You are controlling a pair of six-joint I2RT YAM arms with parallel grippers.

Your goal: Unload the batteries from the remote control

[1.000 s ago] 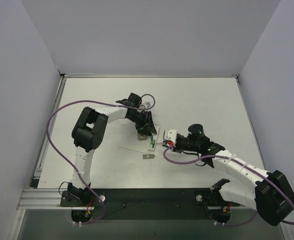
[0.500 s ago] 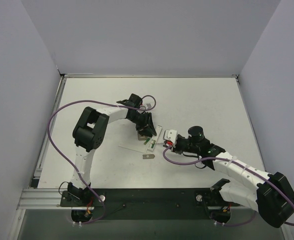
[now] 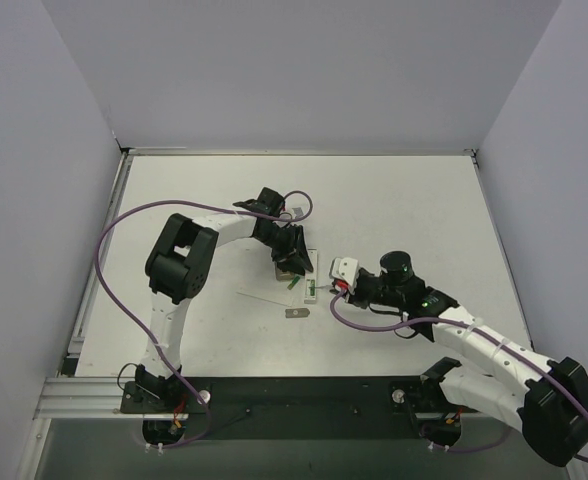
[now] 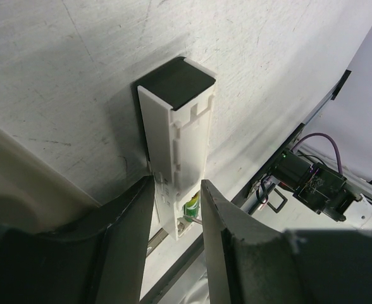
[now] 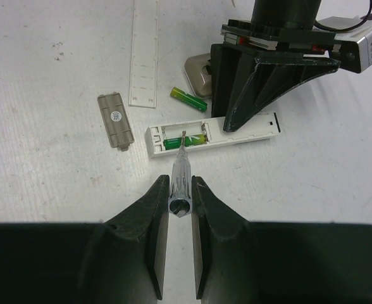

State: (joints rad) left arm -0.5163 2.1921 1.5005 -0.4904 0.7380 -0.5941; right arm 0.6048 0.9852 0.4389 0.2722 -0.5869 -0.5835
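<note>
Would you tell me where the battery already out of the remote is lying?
In the right wrist view the loose battery lies just beyond the remote, between the white strip and the left end effector.

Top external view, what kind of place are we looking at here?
Most likely a robot lab test cell: a white table boxed in by plain walls, a left arm and right arm mounted at its near edge, the left gripper partly open at a remote control, the right gripper holding a thin tool.
</note>
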